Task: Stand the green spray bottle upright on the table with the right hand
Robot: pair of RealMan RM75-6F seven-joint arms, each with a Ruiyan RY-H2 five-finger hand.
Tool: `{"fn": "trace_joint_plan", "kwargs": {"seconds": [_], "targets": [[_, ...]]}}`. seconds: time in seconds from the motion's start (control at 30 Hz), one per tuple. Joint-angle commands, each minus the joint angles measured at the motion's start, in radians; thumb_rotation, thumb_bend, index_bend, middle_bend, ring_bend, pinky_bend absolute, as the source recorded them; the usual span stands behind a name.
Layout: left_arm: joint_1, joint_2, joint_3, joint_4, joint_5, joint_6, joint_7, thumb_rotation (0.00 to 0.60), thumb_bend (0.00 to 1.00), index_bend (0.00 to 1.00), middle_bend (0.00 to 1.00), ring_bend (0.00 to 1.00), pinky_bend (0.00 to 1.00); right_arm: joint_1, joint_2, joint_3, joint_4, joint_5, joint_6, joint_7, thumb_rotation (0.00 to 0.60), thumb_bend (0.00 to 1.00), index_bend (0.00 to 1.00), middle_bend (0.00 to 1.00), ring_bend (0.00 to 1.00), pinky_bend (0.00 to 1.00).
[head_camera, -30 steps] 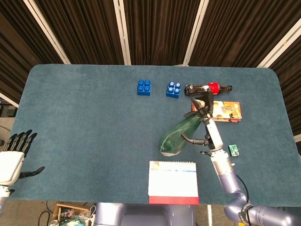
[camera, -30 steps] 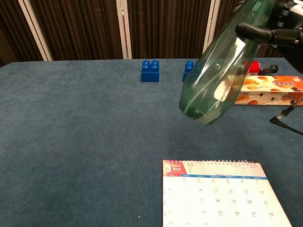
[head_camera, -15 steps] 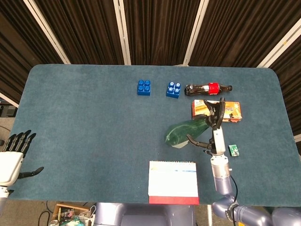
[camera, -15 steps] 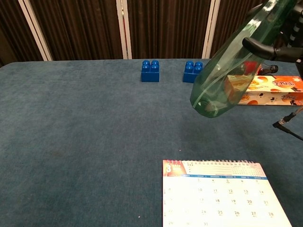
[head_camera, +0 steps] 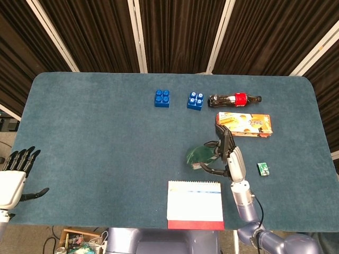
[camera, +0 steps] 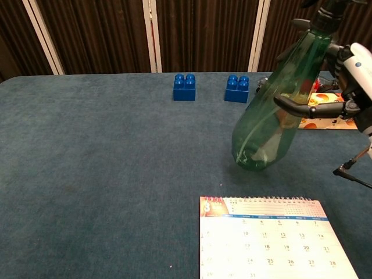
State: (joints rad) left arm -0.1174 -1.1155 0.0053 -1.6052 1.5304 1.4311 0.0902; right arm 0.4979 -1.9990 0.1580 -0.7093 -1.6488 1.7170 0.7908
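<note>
My right hand (head_camera: 229, 159) (camera: 340, 87) grips the green spray bottle (camera: 273, 113) (head_camera: 200, 155) around its upper body. The translucent green bottle is close to upright, its top leaning right and its base low over the table just beyond the calendar; whether the base touches the cloth I cannot tell. The black spray head (camera: 326, 10) reaches the top edge of the chest view. My left hand (head_camera: 16, 172) rests open at the table's near left edge, fingers apart, holding nothing.
A desk calendar (head_camera: 195, 204) (camera: 273, 238) stands at the front edge, right before the bottle. Two blue bricks (head_camera: 162, 98) (head_camera: 195, 100), a cola bottle lying down (head_camera: 234, 99), an orange snack box (head_camera: 244, 125) and a small green packet (head_camera: 263, 169) lie beyond and beside.
The right hand has swung the bottle from a steep tilt to near upright and lowered its base toward the table. The left hand has stayed put.
</note>
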Motion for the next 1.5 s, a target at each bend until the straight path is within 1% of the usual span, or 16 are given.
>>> {"fn": "trace_joint_plan", "kwargs": {"seconds": [0.03, 0.17, 0.27, 0.43, 0.53, 0.63, 0.7, 0.77, 0.8, 0.87, 0.93, 1.07, 1.13, 1.2, 1.5], "targets": [[-0.001, 0.000, 0.001, 0.000, 0.001, -0.002, -0.001, 0.600, 0.06, 0.00, 0.00, 0.00, 0.03, 0.002, -0.024, -0.020, 0.046, -0.011, -0.002, -0.008, 0.600, 0.49, 0.89, 0.06, 0.00, 0.00], [-0.002, 0.000, 0.003, -0.001, 0.004, -0.003, -0.002, 0.600, 0.06, 0.00, 0.00, 0.00, 0.03, 0.005, -0.035, -0.032, 0.068, -0.003, -0.041, 0.012, 0.600, 0.49, 0.89, 0.06, 0.00, 0.00], [-0.003, 0.002, 0.005, -0.001, 0.007, -0.006, -0.006, 0.600, 0.06, 0.00, 0.00, 0.00, 0.03, 0.009, -0.033, -0.032, 0.064, 0.009, -0.069, 0.032, 0.600, 0.49, 0.89, 0.06, 0.00, 0.00], [-0.003, 0.002, 0.005, -0.001, 0.005, -0.009, -0.004, 0.600, 0.06, 0.00, 0.00, 0.00, 0.03, 0.015, -0.028, -0.038, 0.070, 0.009, -0.082, 0.021, 0.600, 0.48, 0.89, 0.06, 0.00, 0.00], [-0.003, 0.002, 0.006, -0.004, 0.005, -0.011, -0.003, 0.600, 0.06, 0.00, 0.00, 0.00, 0.03, 0.016, -0.026, -0.049, 0.073, 0.004, -0.091, 0.010, 0.600, 0.45, 0.86, 0.06, 0.00, 0.00], [-0.003, 0.003, 0.006, -0.005, 0.006, -0.008, -0.003, 0.600, 0.06, 0.00, 0.00, 0.00, 0.03, 0.015, -0.023, -0.054, 0.071, 0.001, -0.089, 0.002, 0.600, 0.39, 0.72, 0.04, 0.00, 0.00], [-0.002, 0.003, 0.005, -0.005, 0.006, -0.007, -0.004, 0.600, 0.06, 0.00, 0.00, 0.00, 0.03, 0.014, -0.019, -0.058, 0.068, -0.001, -0.086, -0.004, 0.600, 0.32, 0.59, 0.01, 0.00, 0.00], [-0.002, 0.004, 0.005, -0.004, 0.004, -0.008, -0.005, 0.600, 0.06, 0.00, 0.00, 0.00, 0.03, 0.013, -0.014, -0.061, 0.068, -0.004, -0.079, -0.011, 0.600, 0.29, 0.50, 0.00, 0.00, 0.00], [-0.002, 0.004, 0.005, -0.004, 0.004, -0.009, -0.006, 0.600, 0.06, 0.00, 0.00, 0.00, 0.03, 0.012, -0.012, -0.063, 0.067, -0.005, -0.079, -0.015, 0.600, 0.28, 0.46, 0.00, 0.00, 0.00], [-0.003, 0.004, 0.005, -0.003, 0.005, -0.008, -0.007, 0.600, 0.06, 0.00, 0.00, 0.00, 0.03, 0.011, -0.005, -0.068, 0.058, -0.007, -0.081, -0.015, 0.600, 0.25, 0.34, 0.00, 0.00, 0.00], [-0.002, 0.004, 0.005, -0.003, 0.007, -0.007, -0.008, 0.600, 0.06, 0.00, 0.00, 0.00, 0.03, 0.011, 0.002, -0.076, 0.054, -0.012, -0.086, -0.025, 0.600, 0.23, 0.26, 0.00, 0.00, 0.00], [-0.001, 0.004, 0.006, -0.002, 0.010, -0.002, -0.012, 0.600, 0.06, 0.00, 0.00, 0.00, 0.03, 0.009, 0.015, -0.086, 0.033, -0.015, -0.096, -0.044, 0.600, 0.19, 0.08, 0.00, 0.00, 0.00], [-0.001, 0.004, 0.006, -0.001, 0.009, -0.004, -0.014, 0.600, 0.06, 0.00, 0.00, 0.00, 0.03, 0.010, 0.025, -0.089, 0.019, -0.017, -0.098, -0.063, 0.600, 0.17, 0.02, 0.00, 0.00, 0.00], [-0.002, 0.004, 0.006, -0.001, 0.006, -0.008, -0.015, 0.600, 0.06, 0.00, 0.00, 0.00, 0.03, 0.012, 0.030, -0.090, 0.011, -0.021, -0.096, -0.081, 0.600, 0.15, 0.00, 0.00, 0.00, 0.00], [0.000, 0.004, 0.006, 0.000, 0.009, -0.002, -0.017, 0.600, 0.06, 0.00, 0.00, 0.00, 0.03, 0.008, 0.060, -0.097, -0.043, -0.024, -0.097, -0.134, 0.600, 0.13, 0.00, 0.00, 0.00, 0.00]]}}
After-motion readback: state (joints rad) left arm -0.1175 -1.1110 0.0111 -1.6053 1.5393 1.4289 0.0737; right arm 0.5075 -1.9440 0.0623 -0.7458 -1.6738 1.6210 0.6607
